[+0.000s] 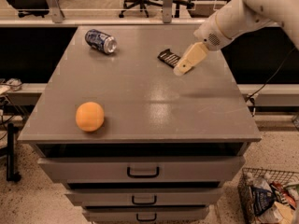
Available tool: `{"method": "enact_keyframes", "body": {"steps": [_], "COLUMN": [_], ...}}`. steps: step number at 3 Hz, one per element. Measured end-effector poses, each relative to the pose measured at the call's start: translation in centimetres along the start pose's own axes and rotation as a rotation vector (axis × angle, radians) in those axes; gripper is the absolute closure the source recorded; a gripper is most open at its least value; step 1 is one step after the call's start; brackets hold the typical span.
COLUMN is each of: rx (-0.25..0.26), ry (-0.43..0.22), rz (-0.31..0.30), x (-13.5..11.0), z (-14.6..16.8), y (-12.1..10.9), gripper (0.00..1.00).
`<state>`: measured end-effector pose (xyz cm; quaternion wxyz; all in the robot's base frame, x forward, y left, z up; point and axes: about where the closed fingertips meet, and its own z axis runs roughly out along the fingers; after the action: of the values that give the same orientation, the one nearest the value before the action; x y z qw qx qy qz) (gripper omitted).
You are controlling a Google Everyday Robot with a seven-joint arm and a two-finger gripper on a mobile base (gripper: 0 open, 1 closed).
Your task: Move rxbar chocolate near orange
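The rxbar chocolate (167, 57) is found lying flat toward the back right of the grey tabletop (154, 104), partly covered at its right end by the gripper. Read from the left, the orange (89, 116) is seen near the front left edge, well apart from the bar. A blue-and-silver drink can (101, 41) is lying on its side at the back left. The bar comes next, and just beside it the pale gripper (183, 66) is held slanting down from the arm at the right, its tip over the bar's near end in this view. Whether contact is made cannot be told, nor can the state of the jaws. The step in hand is judged to be the approach for the grasp; nothing is lifted yet. Next, the jaws would have to be settled across the bar's narrow width and closed. The bar would then be carried diagonally to the front left and set down near the orange without rolling it.
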<state>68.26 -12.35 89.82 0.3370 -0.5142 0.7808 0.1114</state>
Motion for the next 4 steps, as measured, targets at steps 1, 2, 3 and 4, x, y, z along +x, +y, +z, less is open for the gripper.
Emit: {"method": "enact_keyframes", "body": {"steps": [1, 2, 3, 4], "rx": [0.012, 0.022, 0.028, 0.028], "ry": [-0.024, -0.034, -0.046, -0.062], "rz": [0.022, 0.039, 0.063, 0.081], "x": [0.6, 1.0, 1.5, 1.7], "z": [2.8, 5.3, 6.7, 7.2], "y": [-0.9, -1.7, -2.2, -2.5], "gripper": [0.0, 0.0, 0.18, 0.4]}}
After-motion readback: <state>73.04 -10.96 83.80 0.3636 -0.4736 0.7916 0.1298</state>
